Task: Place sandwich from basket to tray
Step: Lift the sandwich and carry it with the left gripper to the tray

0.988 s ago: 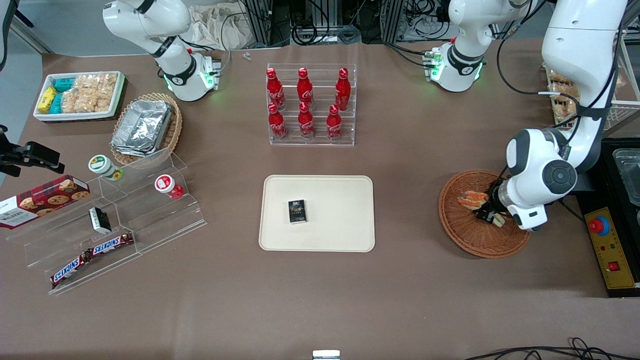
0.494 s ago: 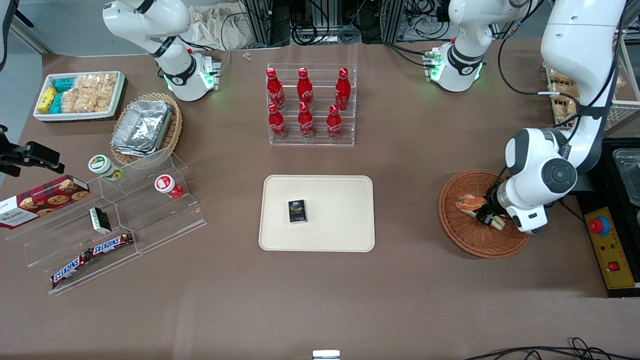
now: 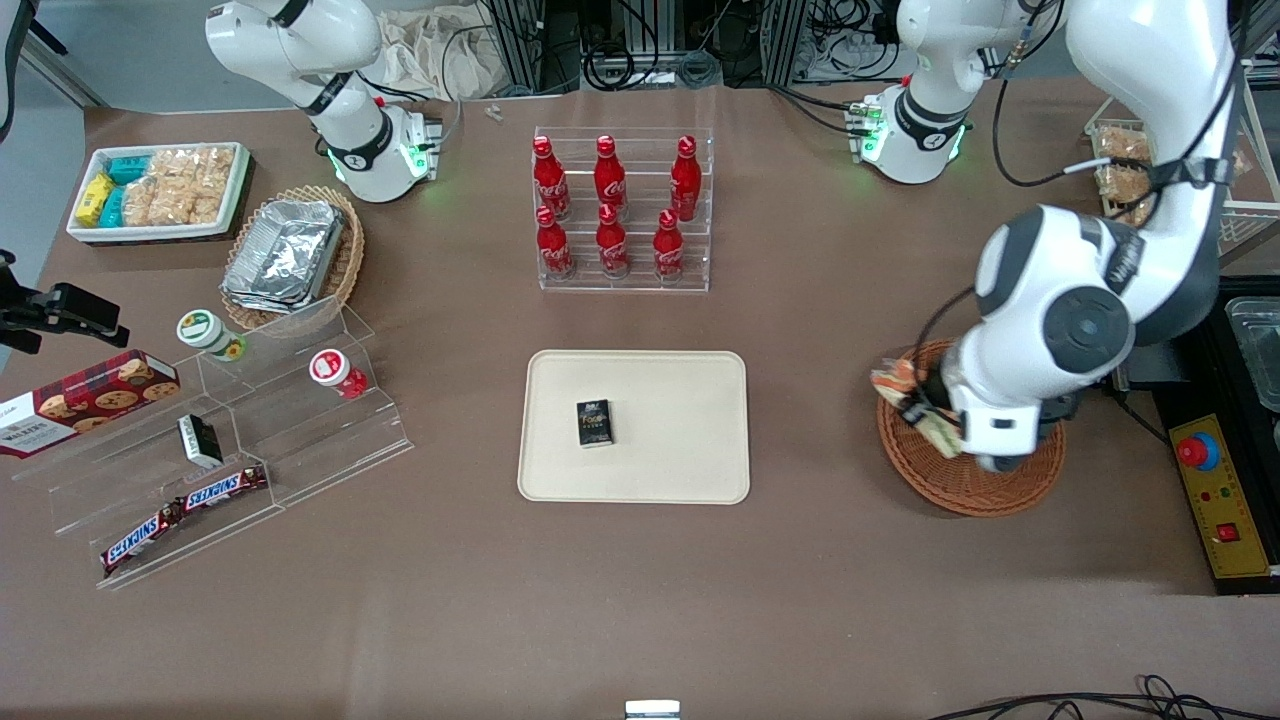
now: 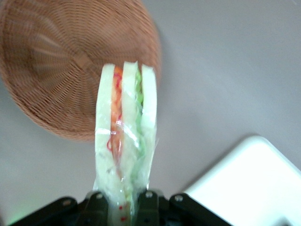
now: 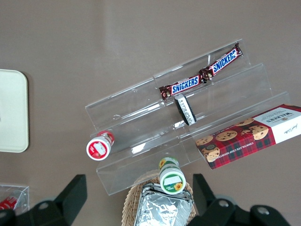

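One triangular white-bread sandwich (image 3: 912, 398) with orange and green filling is hanging above the rim of the single round brown wicker basket (image 3: 968, 480) in the front view, pinched by the left gripper (image 3: 930, 408). One flat cream rectangular tray (image 3: 690, 460) is lying well apart, in the middle of the table, carrying one small black box (image 3: 594, 422).

Switching to the left wrist view, the sandwich (image 4: 124, 141) is pointing lengthwise away from the gripper (image 4: 123, 205), whose fingers (image 4: 146, 203) are squeezing its base, basket (image 4: 51, 61) below, tray corner (image 4: 254, 183) near.
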Robot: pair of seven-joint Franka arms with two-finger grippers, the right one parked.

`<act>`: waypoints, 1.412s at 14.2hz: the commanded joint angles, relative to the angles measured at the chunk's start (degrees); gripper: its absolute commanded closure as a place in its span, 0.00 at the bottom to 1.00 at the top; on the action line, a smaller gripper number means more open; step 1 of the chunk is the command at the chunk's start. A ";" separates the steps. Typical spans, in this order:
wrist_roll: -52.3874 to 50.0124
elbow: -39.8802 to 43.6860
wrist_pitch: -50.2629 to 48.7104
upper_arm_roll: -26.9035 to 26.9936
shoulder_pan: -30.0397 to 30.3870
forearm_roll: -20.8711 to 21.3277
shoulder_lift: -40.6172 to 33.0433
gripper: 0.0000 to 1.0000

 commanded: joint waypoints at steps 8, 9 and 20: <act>17.09 13.75 2.07 -7.05 -14.12 5.22 23.16 1.00; 16.82 14.29 2.69 -7.05 -15.45 7.32 24.66 1.00; 11.46 16.05 10.25 -6.08 -15.81 12.96 30.48 0.18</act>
